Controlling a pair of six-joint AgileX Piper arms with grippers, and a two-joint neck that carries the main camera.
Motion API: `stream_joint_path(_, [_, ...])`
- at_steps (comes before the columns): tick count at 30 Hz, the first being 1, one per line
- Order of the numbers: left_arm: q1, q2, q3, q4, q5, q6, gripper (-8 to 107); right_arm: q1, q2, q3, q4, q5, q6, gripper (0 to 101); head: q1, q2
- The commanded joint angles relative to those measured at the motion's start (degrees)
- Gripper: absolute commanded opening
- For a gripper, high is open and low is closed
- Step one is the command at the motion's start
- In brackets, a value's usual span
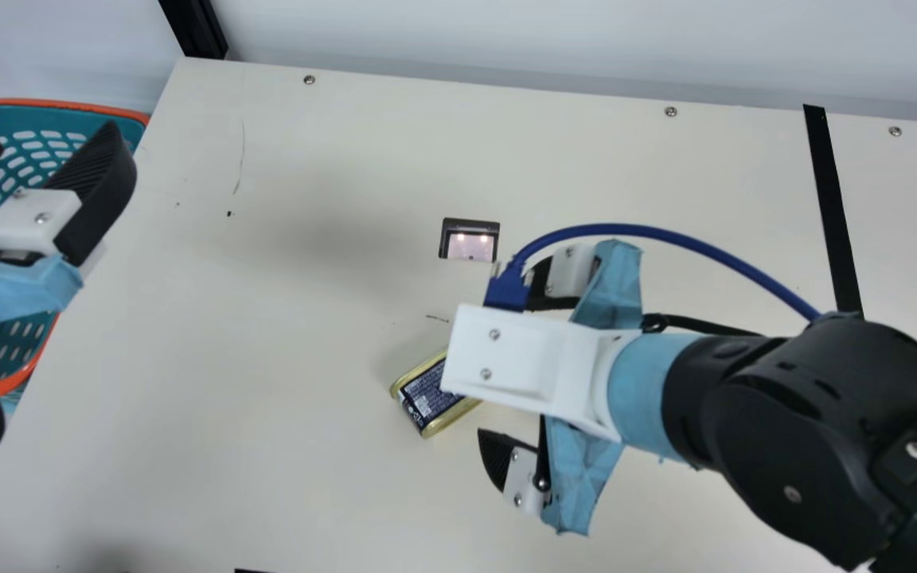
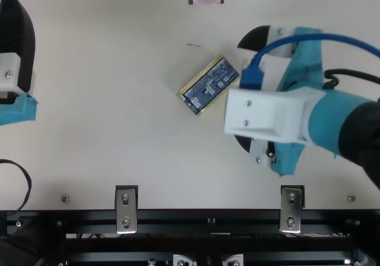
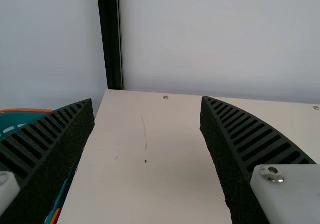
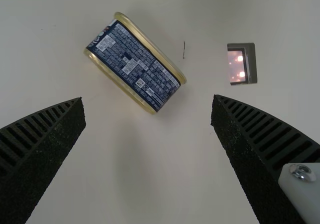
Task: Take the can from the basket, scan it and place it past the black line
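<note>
Along the worktop's (image 1: 267, 477) near edge runs a black metal frame (image 2: 166, 218) w/ silver screwed-on brackets (image 2: 126, 209). Just beyond, from my right, comes my R pincer (image 1: 494, 370): released, black ribbed fingers spread wide, nothing btwn them. Its mount has a white plastic housing (image 1: 506, 350), lt-blue wrapping (image 1: 649, 382) & a thick blue cable (image 1: 649, 230) plugged in beside it, arching back over the black arm (image 1: 801, 422).

Ahead of those fingertips, apart from both, is the can (image 1: 431, 398): flattish, rounded corners, gold metal rims, navy label w/ white print. It's on its side on the bare worktop, label up, set at a slant. A bit farther out, nr one fingertip in the R wrist view, sits the scanner (image 1: 470, 243), a small dark-framed window w/ pinkish glow & 2 bright spots.

Off to my left, my L pincer (image 1: 48, 127) is also released, fingers well apart; in the main view it overlaps the teal perforated plastic basket w/ orange rim (image 1: 52, 102), which is beside the worktop's L edge.

Farther out on my R, the black line (image 1: 833, 211), a straight flat strip, runs to the far edge; can's L of it. Small silver screws (image 1: 671, 111) dot that edge; behind: pale wall panels (image 1: 506, 40) & a black upright post (image 1: 196, 30), far L.
</note>
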Motion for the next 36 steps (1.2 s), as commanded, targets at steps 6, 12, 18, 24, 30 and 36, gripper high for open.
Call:
stream_joint_path(6, [0.0,0.0,0.0,0.0,0.0,0.0,90,1.6,0.6,-0.8,0.4,3.6,-6.2,101,-1.9,-0.6])
stream_joint_path(12, [0.0,0.0,0.0,0.0,0.0,0.0,90,2.5,1.6,-1.5,-0.6,6.3,-10.0,101,-1.9,-0.6])
stream_joint_path(18, [0.0,0.0,0.0,0.0,0.0,0.0,90,3.4,2.9,-2.8,-2.2,7.8,-12.7,101,-1.9,-0.6])
stream_joint_path(24, [0.0,0.0,0.0,0.0,0.0,0.0,90,4.7,4.3,-4.2,-4.1,8.2,-14.3,101,-1.9,-0.6])
stream_joint_path(30, [0.0,0.0,0.0,0.0,0.0,0.0,90,5.8,6.0,-6.0,-6.0,8.0,-15.3,101,-1.9,-0.6])
stream_joint_path(36, [0.0,0.0,0.0,0.0,0.0,0.0,90,6.3,8.1,-8.0,-7.1,7.4,-16.0,101,-1.9,-0.6])
